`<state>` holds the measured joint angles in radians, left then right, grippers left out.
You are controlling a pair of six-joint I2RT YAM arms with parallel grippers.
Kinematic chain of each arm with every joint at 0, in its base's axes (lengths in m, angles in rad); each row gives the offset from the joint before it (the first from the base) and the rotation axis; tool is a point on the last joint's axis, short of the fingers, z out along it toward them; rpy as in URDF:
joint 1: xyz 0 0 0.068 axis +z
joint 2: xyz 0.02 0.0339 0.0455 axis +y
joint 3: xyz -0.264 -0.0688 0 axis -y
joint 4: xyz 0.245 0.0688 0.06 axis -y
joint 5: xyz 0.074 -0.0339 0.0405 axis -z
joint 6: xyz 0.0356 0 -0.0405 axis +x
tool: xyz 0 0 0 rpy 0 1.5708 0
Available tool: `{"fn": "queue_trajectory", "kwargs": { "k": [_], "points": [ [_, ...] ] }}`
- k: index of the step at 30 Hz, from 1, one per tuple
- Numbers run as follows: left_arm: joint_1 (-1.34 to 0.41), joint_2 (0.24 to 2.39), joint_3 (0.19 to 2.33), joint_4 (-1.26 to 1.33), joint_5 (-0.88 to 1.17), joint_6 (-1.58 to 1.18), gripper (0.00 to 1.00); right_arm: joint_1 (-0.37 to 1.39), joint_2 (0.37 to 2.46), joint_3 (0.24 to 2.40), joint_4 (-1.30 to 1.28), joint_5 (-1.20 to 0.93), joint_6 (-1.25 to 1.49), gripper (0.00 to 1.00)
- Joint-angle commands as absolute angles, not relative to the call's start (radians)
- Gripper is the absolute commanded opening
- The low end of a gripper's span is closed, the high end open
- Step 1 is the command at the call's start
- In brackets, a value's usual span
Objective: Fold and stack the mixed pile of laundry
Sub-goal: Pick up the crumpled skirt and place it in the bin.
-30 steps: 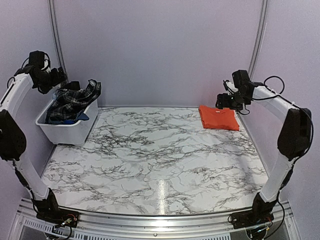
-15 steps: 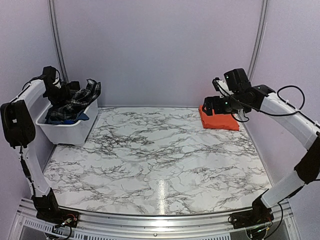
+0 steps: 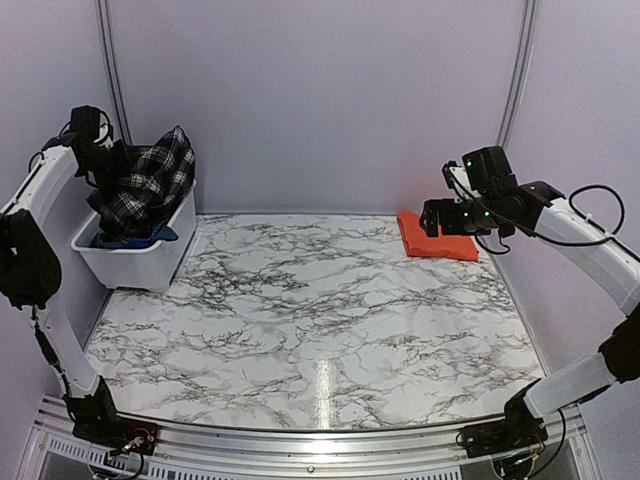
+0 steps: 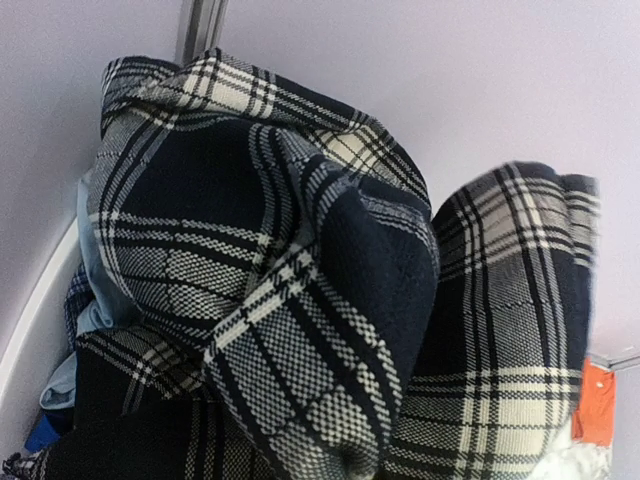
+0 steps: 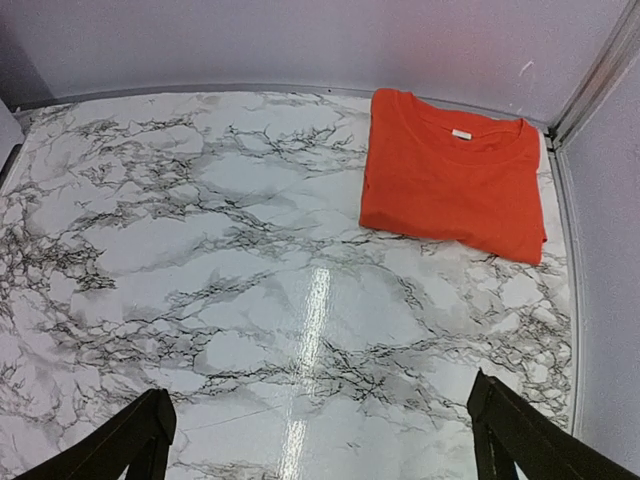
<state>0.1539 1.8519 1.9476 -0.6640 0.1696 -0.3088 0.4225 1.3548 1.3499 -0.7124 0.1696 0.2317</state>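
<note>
Your left gripper (image 3: 112,165) is clamped tight on the plaid piece (image 3: 145,185), with its fingers buried in the cloth, so the left wrist view shows mostly checked folds. The piece is raised above the white bin (image 3: 135,265) at the table's (image 3: 320,300) far left corner. Its long axis runs steeply from a peak near the back wall down into the bin, where its lower end rests. The pale blue piece (image 4: 95,310) lies under it, against the bin wall. Your right gripper (image 3: 437,215) stands wide open and empty above the table. The orange T-shirt (image 5: 450,175) lies folded flat in the far right corner, just ahead of those fingers, its collar towards the back wall and its longer side along that wall
</note>
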Motion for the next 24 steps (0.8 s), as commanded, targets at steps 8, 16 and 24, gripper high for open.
{"fn": "queue_trajectory", "kwargs": {
  "k": [8,16,24],
  "points": [
    [0.086,1.665,2.106,-0.275,0.423,-0.611,0.0,0.417,1.34,1.328,-0.611,0.012,0.234,0.98],
    [-0.15,1.709,2.381,-0.186,0.514,-0.705,0.0,0.417,1.36,1.317,-0.574,-0.06,0.227,0.99],
    [-0.33,1.681,2.278,-0.144,0.626,-0.764,0.04,0.413,1.379,1.318,-0.551,-0.087,0.227,0.98]
  ]
}}
